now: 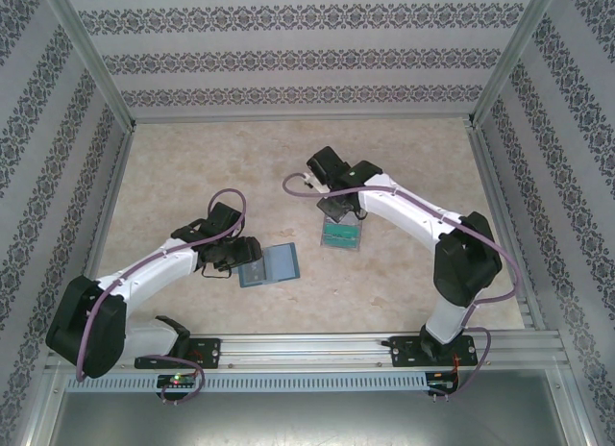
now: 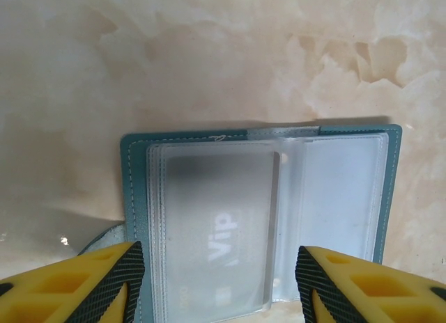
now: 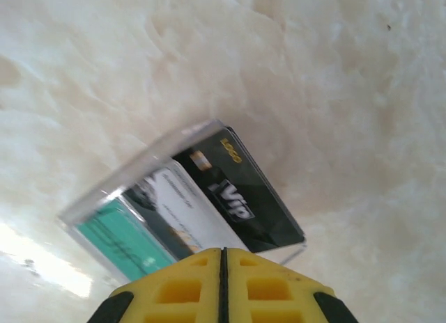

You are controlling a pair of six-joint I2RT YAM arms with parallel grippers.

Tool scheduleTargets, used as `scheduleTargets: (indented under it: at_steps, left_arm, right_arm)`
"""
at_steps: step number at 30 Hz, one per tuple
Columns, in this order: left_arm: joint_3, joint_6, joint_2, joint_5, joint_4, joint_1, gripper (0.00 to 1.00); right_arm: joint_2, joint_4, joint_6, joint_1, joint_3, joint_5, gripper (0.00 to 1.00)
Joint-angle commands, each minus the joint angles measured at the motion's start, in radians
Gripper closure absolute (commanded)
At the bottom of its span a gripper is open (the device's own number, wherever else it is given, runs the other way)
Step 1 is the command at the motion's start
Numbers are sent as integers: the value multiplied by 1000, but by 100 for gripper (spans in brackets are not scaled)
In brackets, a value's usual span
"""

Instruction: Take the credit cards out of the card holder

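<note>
L fingers flank clear-sleeved card holder.

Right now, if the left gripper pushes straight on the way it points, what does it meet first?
The left gripper, jaws open, would likely first meet the small teal folding card holder, landing on its clear plastic sleeves; depth is unclear.

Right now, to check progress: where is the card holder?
Top view: the card holder lies open on the table, left of centre, at the left end effector, left of the card stack.
</note>
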Motion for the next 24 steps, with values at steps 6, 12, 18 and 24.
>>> scheduleTargets:
  at_steps: [6, 12, 18, 24]
  left_arm:
    - [-2, -8, -55, -4, -39, 6, 39]
    - [-14, -18, -85, 2, -42, 5, 39]
    - [-39, -27, -107, 13, -38, 6, 39]
    - [-73, -44, -120, 60, -8, 3, 42]
  right_arm:
    - [-64, 75, 475, -6, -16, -253, 100]
    - [-64, 137, 683, -41, -111, -353, 100]
    - [-45, 138, 752, -3, -160, -364, 100]
    - [11, 156, 790, 100, -161, -382, 100]
